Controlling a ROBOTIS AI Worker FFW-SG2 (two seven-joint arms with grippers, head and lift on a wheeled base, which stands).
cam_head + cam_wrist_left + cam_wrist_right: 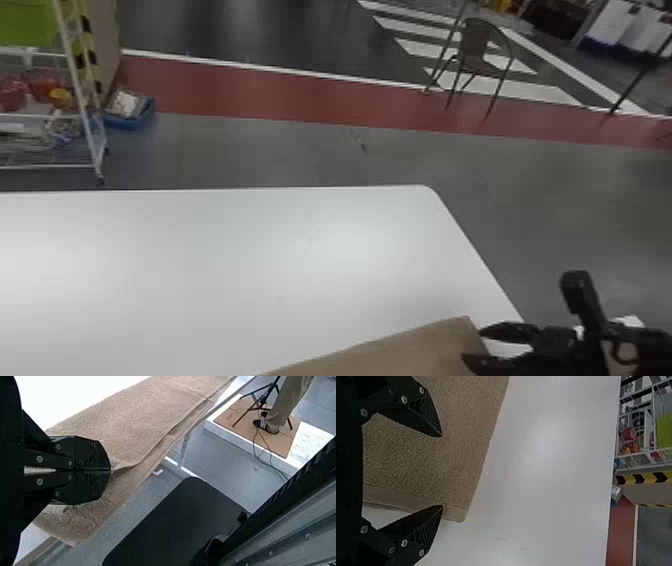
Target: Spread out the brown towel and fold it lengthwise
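Observation:
At the head view's lower right, my right gripper [472, 345] stands open beside a corner of the brown towel [425, 347]. From the right wrist, the gripper [442, 471] has its fingers apart over the towel [455, 443], one above the cloth and the other near its hemmed end. My left gripper [110, 471] is shut on a pinched fold of the towel [138, 427] at its edge in the left wrist view. The cloth stretches away along the table's edge, with part of it hanging over.
The white table [225, 260] carries the towel at its near side. Beyond it stand a wire rack [80, 100], a blue bin [131, 117] and a chair [477, 50]. A tripod [263, 401] and a person's leg stand off the table's side.

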